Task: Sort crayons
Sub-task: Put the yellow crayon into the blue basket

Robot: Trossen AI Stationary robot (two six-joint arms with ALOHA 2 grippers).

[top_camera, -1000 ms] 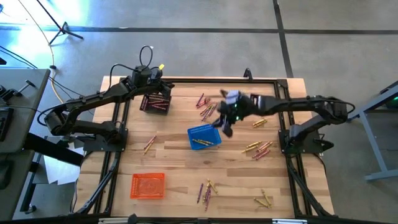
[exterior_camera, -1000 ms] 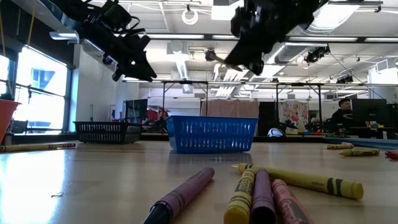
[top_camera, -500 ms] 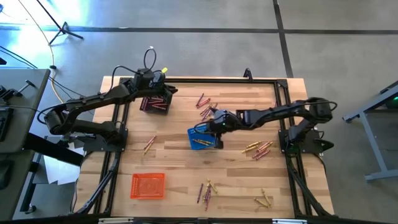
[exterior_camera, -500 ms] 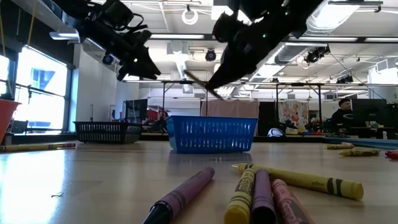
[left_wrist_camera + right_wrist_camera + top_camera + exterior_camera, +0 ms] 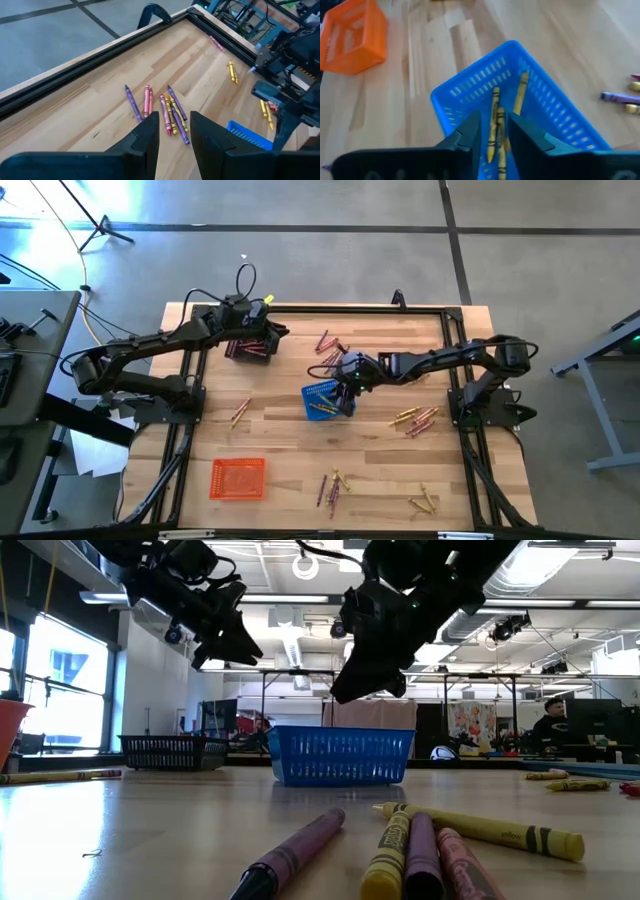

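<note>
My right gripper hangs open just above the blue mesh basket. Through the gap between its fingers I see yellow crayons lying on the basket's floor, and nothing sits in the fingers. My left gripper hovers open beside the black basket, clear of the table. It points toward a cluster of purple, pink and yellow crayons on the far middle of the table. More crayons lie loose on the wood at the right, near edge and left.
An orange basket stands near the front left. A black metal frame runs round the tabletop. In the low view several crayons lie close to the camera. A person sits in the room beyond the table.
My right gripper has come down and toward the table's left until it hangs over the blue basket, carrying a thin crayon at its fingertips. It has opened and the crayon is gone from its fingers. My left gripper has swung a little toward the table's right.
</note>
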